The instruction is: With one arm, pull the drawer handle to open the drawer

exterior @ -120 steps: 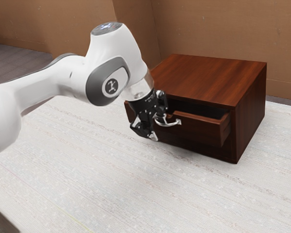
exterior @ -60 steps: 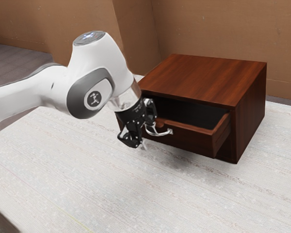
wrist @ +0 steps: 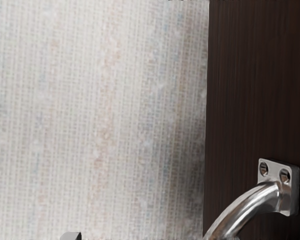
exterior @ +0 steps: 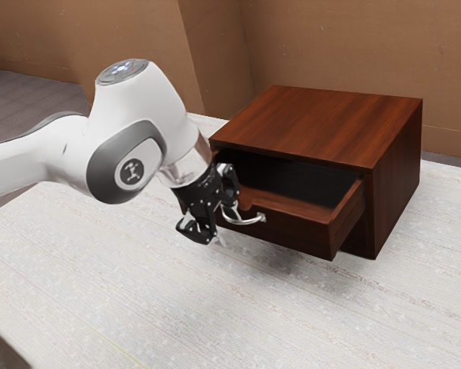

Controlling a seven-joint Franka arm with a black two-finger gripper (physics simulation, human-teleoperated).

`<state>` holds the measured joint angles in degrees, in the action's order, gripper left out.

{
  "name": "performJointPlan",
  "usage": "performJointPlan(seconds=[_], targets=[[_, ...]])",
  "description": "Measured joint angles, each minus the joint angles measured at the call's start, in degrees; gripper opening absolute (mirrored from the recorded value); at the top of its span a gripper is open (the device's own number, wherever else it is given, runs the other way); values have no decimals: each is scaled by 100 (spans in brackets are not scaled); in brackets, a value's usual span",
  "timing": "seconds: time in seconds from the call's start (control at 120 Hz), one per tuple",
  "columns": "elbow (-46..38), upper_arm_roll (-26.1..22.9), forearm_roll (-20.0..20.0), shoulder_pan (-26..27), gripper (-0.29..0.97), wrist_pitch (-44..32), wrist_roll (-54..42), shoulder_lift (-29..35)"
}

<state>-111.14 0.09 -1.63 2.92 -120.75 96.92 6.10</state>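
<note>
The drawer is seen partway out of the cabinet, which is set toward the bench's far edge. Its metal handle is hooked by one finger of the open hand, apparently so that a pull can be carried straight outward.

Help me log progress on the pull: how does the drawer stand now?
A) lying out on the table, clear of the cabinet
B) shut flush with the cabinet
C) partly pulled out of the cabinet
C: the exterior view shows the drawer jutting from the cabinet front, the end effector at its metal handle.
</note>
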Motion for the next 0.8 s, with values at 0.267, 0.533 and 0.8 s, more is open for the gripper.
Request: performJointPlan(seconds=[0.267, 0.533, 0.8], targets=[[-546, 2, -1, 33, 31, -228, 41, 424], [-809, 18, 14, 63, 31, -338, 75, 687], [-1127, 38, 40, 101, 31, -461, 97, 1010]])
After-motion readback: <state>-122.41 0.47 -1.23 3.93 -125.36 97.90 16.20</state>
